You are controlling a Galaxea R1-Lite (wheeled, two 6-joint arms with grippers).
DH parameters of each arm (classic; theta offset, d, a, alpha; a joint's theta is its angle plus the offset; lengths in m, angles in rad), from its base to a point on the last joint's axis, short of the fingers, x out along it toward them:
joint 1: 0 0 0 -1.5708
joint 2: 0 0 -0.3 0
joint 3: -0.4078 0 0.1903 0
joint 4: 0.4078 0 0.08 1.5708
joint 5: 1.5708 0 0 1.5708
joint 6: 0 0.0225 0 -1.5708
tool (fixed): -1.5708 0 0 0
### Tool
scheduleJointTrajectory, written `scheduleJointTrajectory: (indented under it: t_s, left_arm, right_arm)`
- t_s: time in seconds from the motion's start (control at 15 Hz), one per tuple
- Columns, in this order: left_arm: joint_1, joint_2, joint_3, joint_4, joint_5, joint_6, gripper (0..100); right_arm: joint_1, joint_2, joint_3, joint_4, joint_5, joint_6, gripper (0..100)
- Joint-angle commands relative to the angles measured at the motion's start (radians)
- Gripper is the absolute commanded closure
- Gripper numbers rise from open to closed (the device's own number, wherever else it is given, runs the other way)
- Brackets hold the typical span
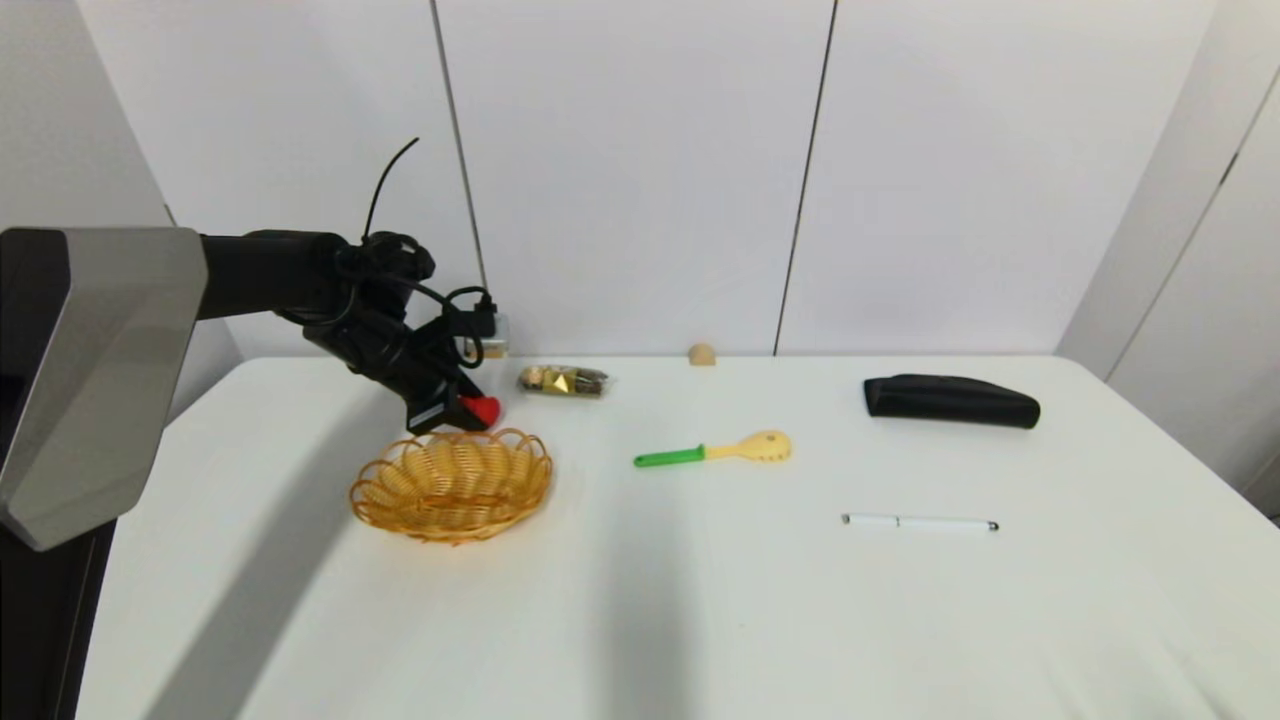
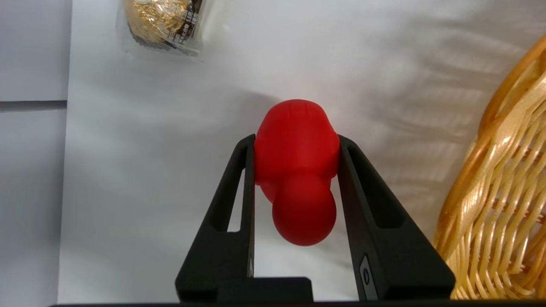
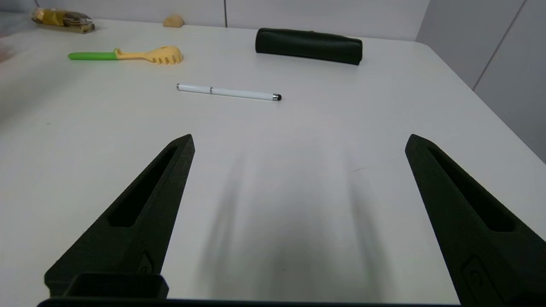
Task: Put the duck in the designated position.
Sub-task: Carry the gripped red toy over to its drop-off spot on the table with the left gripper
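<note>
The left end effector [image 2: 296, 147] is clamped on the duck [image 2: 298, 170], one finger on each side of its body, held above the tabletop [image 1: 700, 600] just beside the basket's [image 1: 452, 483] far rim — not over it. A wrapped candy pack [image 1: 563, 380] lies near. The right end effector [image 3: 298, 140] hovers low, fingers spread wide, a pen [image 3: 229, 92] well beyond.

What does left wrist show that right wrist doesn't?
Left wrist only: the duck clamped in the left end effector, above the table beside the basket.

Right wrist only: the right end effector open and empty over the table, with the pen, spoon, black case and a small tan lump beyond.

Both: the white table and the foil-wrapped pack.
</note>
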Motion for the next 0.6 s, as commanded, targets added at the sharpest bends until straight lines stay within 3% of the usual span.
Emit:
scheduleJointTrajectory:
  t_s: [0.07, 0.6]
  left_arm:
    - [0.0, 0.003, 0.0, 0.004, -0.002, 0.006, 100]
    - [-0.002, 0.002, 0.0, 0.004, 0.0, 0.007, 100]
  right_arm:
    - [0.0, 0.001, 0.009, 0.0, 0.001, -0.001, 0]
    - [0.0, 0.001, 0.008, 0.0, 0.001, -0.001, 0]
